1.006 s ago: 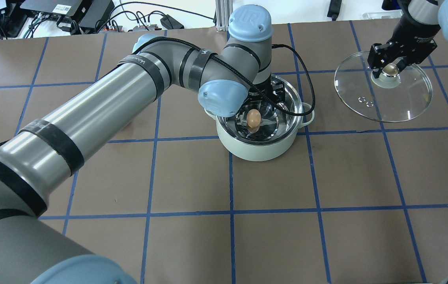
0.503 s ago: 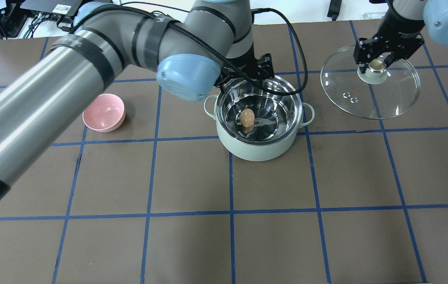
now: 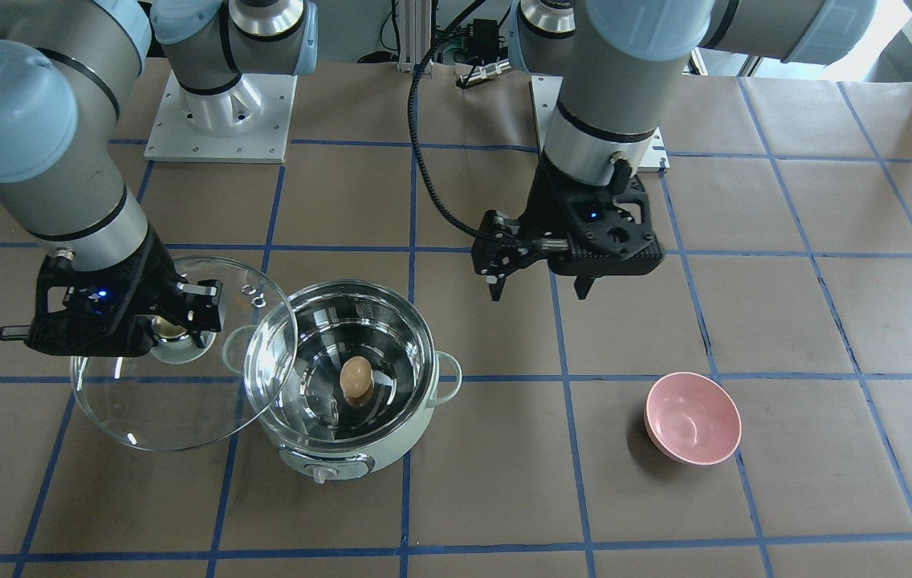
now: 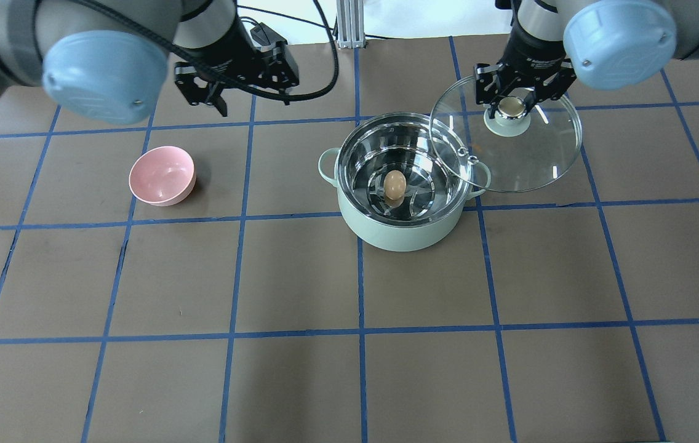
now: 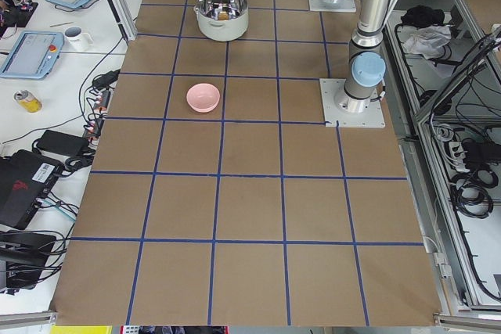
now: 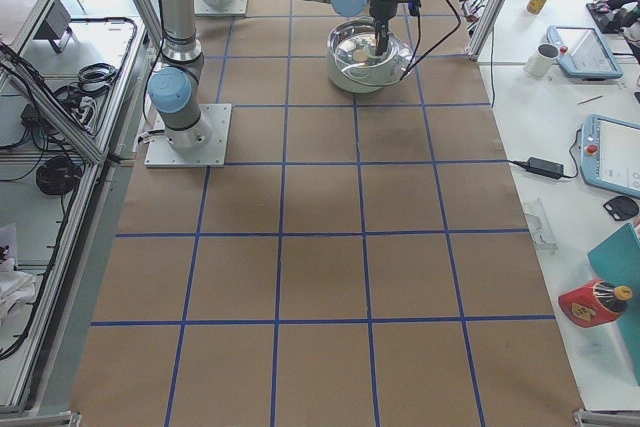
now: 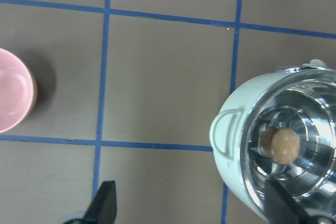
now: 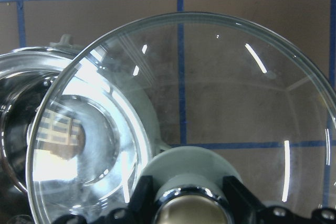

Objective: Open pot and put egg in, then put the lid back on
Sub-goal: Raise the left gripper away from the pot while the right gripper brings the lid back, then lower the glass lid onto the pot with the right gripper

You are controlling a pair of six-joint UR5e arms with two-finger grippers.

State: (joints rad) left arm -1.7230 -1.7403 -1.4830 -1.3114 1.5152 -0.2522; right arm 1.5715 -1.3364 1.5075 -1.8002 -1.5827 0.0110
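The pale green pot (image 4: pixel 408 237) stands open near the table's middle, with the tan egg (image 4: pixel 394 183) lying on its steel bottom. It also shows in the front view (image 3: pixel 392 440) with the egg (image 3: pixel 356 379) inside. My right gripper (image 4: pixel 512 109) is shut on the gold knob of the glass lid (image 4: pixel 531 161) and holds it about level in the air; the lid's edge overlaps the pot's right rim. In the right wrist view the lid (image 8: pixel 236 93) partly covers the pot (image 8: pixel 21 72). My left gripper (image 4: pixel 251 92) is open and empty, raised over the table to the pot's far left.
A small pink bowl (image 4: pixel 162 175) sits on the table left of the pot, also in the left wrist view (image 7: pixel 13 98). The brown table has blue grid tape. Cables and electronics lie beyond the far edge.
My left arm has lifted out of the pot and swung away to the left, leaving the egg inside. My right gripper has carried the lid leftward until it overlaps the pot's rim.
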